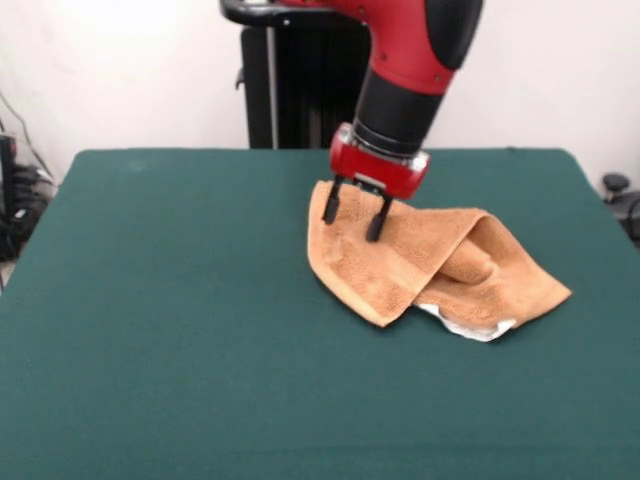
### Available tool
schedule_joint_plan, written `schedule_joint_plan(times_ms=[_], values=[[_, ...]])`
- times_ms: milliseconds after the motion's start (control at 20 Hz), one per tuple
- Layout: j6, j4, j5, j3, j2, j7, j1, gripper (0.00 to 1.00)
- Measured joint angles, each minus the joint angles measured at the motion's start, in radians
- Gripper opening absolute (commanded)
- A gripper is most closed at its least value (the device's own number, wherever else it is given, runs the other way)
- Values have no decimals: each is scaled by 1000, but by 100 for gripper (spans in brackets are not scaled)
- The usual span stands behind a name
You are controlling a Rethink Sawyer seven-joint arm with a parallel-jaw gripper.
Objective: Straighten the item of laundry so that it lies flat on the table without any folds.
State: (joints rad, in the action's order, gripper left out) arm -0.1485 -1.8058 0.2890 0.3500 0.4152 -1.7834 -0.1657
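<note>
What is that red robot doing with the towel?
The red robot arm is reaching down over an orange-tan towel on the green table. Its gripper is open, with two black fingers at the towel's far corner, both above the cloth. The towel is not flat yet: it is folded over itself and bunched up, with a white bit poking out underneath at the near side. It looks like the robot is about to pinch that corner to spread it out.
</note>
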Motion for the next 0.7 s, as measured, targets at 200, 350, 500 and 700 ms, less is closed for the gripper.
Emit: schedule_joint_plan(times_ms=[200,350,500,700], values=[[15,17,29,0,-31,0,-19,100],[20,21,47,0,-39,0,-26,100],[27,21,68,0,-40,0,-34,100],[51,21,84,0,-43,0,-38,100]])
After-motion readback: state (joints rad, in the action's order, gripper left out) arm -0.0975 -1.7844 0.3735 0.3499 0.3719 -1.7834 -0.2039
